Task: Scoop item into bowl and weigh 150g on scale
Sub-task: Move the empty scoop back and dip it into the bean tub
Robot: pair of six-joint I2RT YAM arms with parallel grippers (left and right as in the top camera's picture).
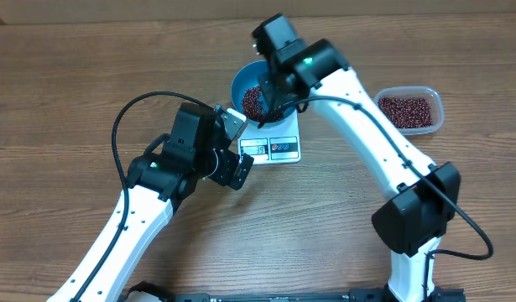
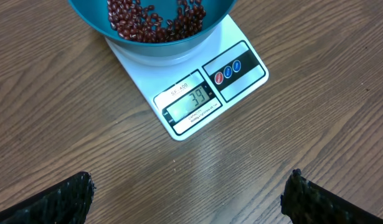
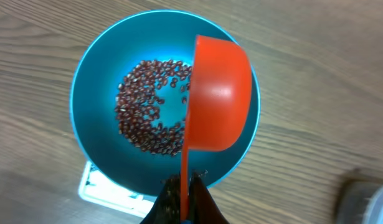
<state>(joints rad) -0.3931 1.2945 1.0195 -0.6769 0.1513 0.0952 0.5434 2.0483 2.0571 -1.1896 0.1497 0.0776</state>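
- The left end effector (image 1: 238, 149) hangs with its fingers (image 2: 60, 199) spread wide and nothing between them, at the 9 o'clock side of the scale (image 1: 284, 149), well above the wooden tabletop (image 1: 73, 84).
- The white scale lies flat, and its display reads 39 in the left wrist view.
- The blue bowl (image 1: 238, 82) stands on the scale's 12 o'clock part, with the beans (image 1: 253, 102) loose in its bottom.
- The right end effector (image 3: 184, 200) is clamped on the handle of an orange scoop (image 3: 219, 93), which is tipped on its side over the bowl's 3 o'clock half.
- At 3 o'clock, well apart from the bowl, a clear tub (image 1: 438, 105) holds more beans.
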